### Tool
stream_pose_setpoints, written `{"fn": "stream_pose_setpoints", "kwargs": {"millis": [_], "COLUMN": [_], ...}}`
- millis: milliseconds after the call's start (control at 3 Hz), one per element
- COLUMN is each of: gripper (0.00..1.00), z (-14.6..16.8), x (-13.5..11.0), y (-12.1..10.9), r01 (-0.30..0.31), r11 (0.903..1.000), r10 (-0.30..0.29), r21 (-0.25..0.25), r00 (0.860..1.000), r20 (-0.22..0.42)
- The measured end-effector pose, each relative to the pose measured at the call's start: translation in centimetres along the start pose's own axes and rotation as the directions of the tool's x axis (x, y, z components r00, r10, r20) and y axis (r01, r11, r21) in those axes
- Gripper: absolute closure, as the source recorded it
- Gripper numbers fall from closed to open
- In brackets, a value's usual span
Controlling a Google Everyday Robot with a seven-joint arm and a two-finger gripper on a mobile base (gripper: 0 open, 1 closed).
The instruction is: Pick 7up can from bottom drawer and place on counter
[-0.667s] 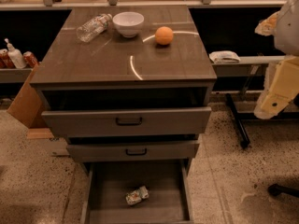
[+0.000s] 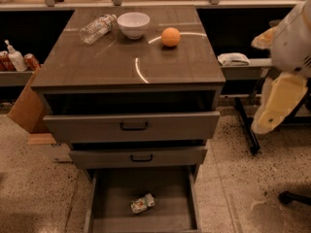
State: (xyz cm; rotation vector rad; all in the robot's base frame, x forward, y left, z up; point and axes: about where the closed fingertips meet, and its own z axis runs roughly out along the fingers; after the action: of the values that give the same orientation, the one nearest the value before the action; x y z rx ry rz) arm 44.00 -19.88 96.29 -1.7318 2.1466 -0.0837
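The 7up can, small, dented and whitish with green marks, lies on its side on the dark floor of the open bottom drawer, near the middle front. The counter is the glossy grey-brown cabinet top above the drawers. My gripper hangs at the right edge of the view, a cream-coloured piece below the white arm, beside the cabinet at the height of the top drawer. It is well away from the can and holds nothing that I can see.
On the counter are a clear plastic bottle on its side, a white bowl and an orange. The two upper drawers are pulled partly out. A cardboard box stands left, and a side shelf with a cloth right.
The arm and gripper at the right have shifted slightly left and down. The can, drawers and counter objects have not moved.
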Motion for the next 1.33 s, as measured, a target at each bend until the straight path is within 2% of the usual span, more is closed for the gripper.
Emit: {"fn": "stream_pose_setpoints", "kwargs": {"millis": [333, 667, 1000, 1333], "gripper": [0.00, 0.00, 0.00, 0.00], "z": [7.0, 13.6, 14.1, 17.4], "x": [-1.7, -4.0, -4.1, -3.8], "y": [2.7, 5.4, 5.5, 6.6], "r01": [0.053, 0.105, 0.111, 0.123], "r11": [0.9958, 0.9802, 0.9790, 0.9727], "r10": [-0.043, -0.066, -0.072, -0.084], "r21": [-0.074, -0.168, -0.171, -0.197], "r00": [0.991, 0.972, 0.973, 0.977], "r20": [0.123, 0.224, 0.218, 0.195]}}
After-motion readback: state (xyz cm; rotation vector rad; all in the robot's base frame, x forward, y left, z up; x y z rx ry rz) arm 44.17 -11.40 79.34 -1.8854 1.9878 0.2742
